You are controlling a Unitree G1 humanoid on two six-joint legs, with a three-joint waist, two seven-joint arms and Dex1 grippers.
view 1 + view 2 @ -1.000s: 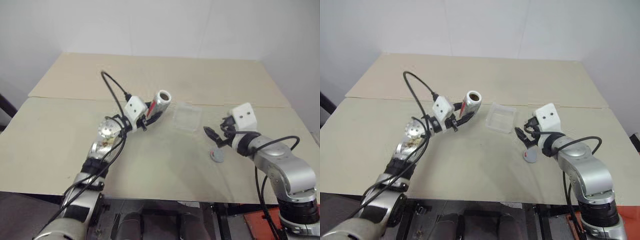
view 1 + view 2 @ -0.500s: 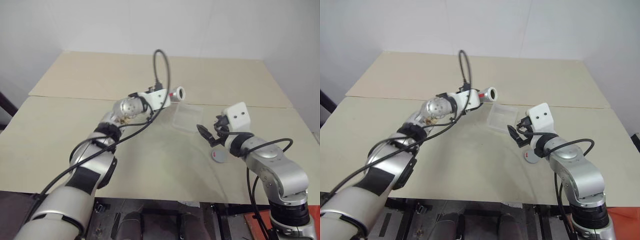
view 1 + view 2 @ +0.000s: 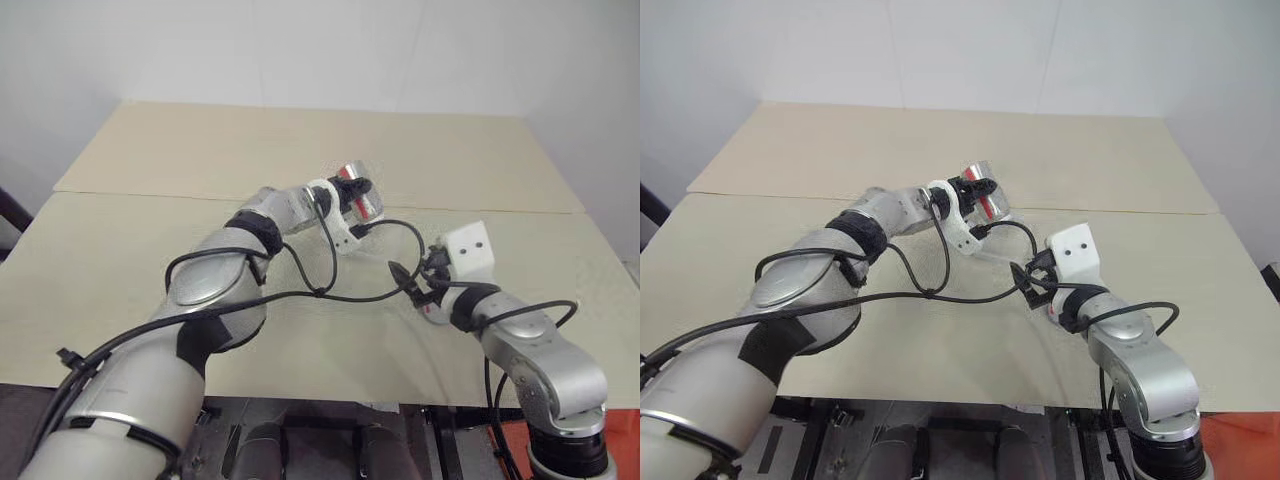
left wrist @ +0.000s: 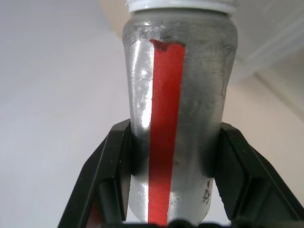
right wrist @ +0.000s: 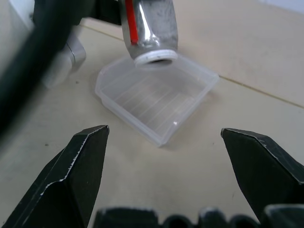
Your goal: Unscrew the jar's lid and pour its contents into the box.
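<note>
Here my left hand (image 4: 171,185) is clamped low around the jar (image 4: 178,102), a light, stiff, slick little thing, tipped mouth-down over the flimsy box (image 5: 156,102), while my right hand (image 5: 164,178) gapes empty.

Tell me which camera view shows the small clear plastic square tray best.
The right wrist view: the clear plastic square tray lies there whole on the table, its rim and ribbed floor plain, under the mouth of the silvery jar with the red stripe. In the head views the left arm and jar cover most of it. The left wrist view catches a blurred corner.
</note>
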